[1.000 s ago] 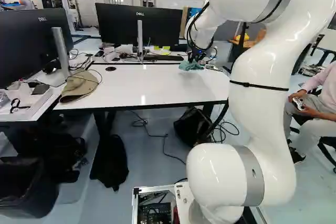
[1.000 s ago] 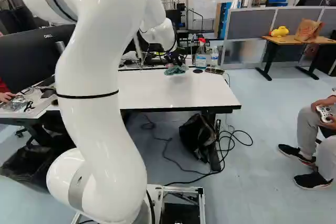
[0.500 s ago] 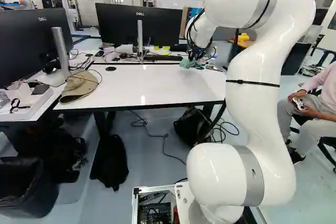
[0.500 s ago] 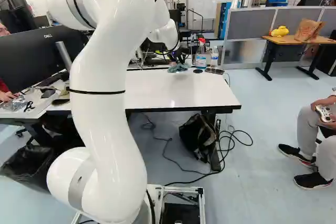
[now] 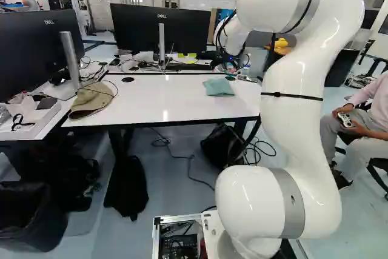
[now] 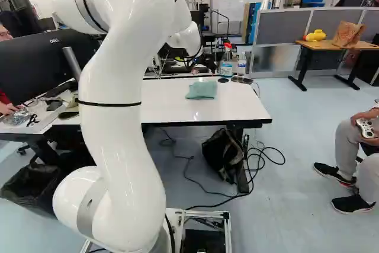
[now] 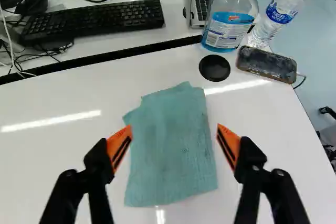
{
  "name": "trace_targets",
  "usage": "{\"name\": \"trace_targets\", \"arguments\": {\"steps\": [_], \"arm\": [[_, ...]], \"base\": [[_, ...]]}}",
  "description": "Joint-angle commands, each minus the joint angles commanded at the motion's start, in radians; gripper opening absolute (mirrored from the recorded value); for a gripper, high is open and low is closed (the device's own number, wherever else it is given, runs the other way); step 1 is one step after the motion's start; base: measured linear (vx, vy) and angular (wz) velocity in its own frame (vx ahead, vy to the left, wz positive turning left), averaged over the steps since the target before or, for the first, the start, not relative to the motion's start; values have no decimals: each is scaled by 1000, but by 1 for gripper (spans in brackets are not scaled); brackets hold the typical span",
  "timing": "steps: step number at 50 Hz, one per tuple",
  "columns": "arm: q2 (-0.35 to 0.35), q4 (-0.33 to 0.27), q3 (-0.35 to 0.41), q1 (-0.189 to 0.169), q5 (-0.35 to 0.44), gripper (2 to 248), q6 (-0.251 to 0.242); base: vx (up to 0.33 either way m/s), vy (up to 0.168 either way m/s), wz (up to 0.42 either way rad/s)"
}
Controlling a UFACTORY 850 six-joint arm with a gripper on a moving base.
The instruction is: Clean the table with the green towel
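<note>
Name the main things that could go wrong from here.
The towel lies flat between the open fingers of the end effector, so closing may skim over the cloth or catch only a fold.

The phone sits right by the table's edge; a wide wipe might push it off.

The spray bottle stands close by and could be knocked over.

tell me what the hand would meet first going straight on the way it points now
Most likely the green towel, which lies ahead between the open fingers of the hand. Depth is hard to judge, so the fingertips could touch the white table beside it first.
</note>
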Motion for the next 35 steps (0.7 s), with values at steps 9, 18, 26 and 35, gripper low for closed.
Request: {"name": "trace_targets", "arguments": {"steps": [9,18,26,35], "arm": [[0,0,0,0,0,247,0],[1,0,1,2,0,247,0],[13,0,17,17,0,247,0],[33,0,43,39,0,247,0]], "base": [[0,0,0],[0,0,0],[0,0,0],[0,0,0]]}}
